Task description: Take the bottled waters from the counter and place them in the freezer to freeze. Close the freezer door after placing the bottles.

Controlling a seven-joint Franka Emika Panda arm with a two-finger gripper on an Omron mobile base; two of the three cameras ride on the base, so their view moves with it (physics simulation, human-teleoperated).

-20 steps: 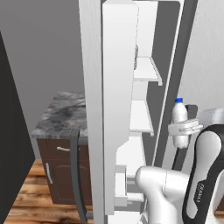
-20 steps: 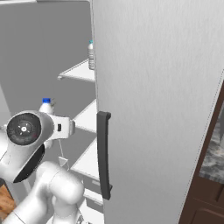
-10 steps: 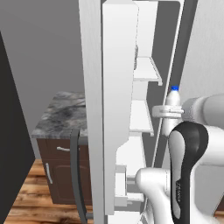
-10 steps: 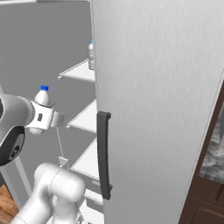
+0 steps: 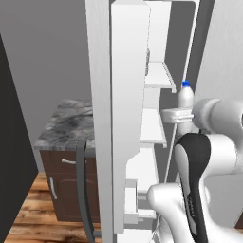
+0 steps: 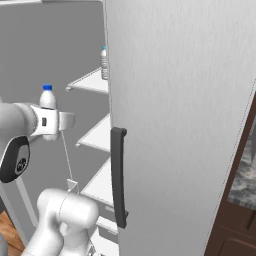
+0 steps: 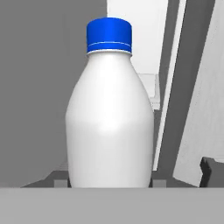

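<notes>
Two bottled waters are in sight: one blue-capped bottle (image 7: 109, 109) and one teal-capped bottle (image 6: 104, 63). There is one freezer (image 5: 154, 76), with three white shelves (image 6: 97, 136) countable in the right base view. One freezer door (image 5: 126, 118) stands open, and one plain silver door (image 6: 185, 125) is beside it. Two long dark handles appear, one per door (image 6: 118, 182). Two marble-topped cabinets show, one carrying two small silver pulls.
</notes>
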